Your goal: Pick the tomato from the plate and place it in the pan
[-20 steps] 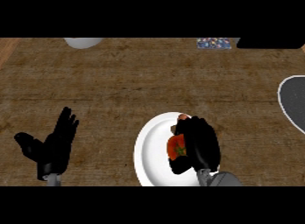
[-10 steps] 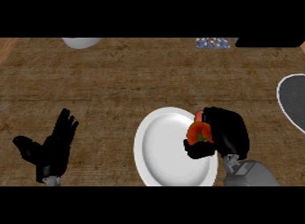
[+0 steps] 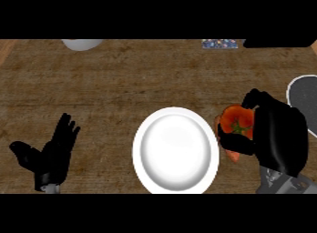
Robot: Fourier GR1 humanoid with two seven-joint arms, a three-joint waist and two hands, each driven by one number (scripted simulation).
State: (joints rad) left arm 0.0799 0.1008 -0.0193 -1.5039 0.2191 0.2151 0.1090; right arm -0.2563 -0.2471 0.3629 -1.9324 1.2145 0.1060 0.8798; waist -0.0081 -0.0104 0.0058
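A brown wood-grain counter (image 3: 121, 86) filled the view. At its far edge lay a white rounded object (image 3: 82, 43), partly cut off, a small patterned blue item (image 3: 222, 43), and a black object (image 3: 279, 43) at the far right.

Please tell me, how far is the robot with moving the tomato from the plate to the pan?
Done: the round white plate is bare. In hand: the right hand has its fingers curled round the red tomato, between the plate and the dark round pan. Left: placing it in the pan. The left hand rests open.
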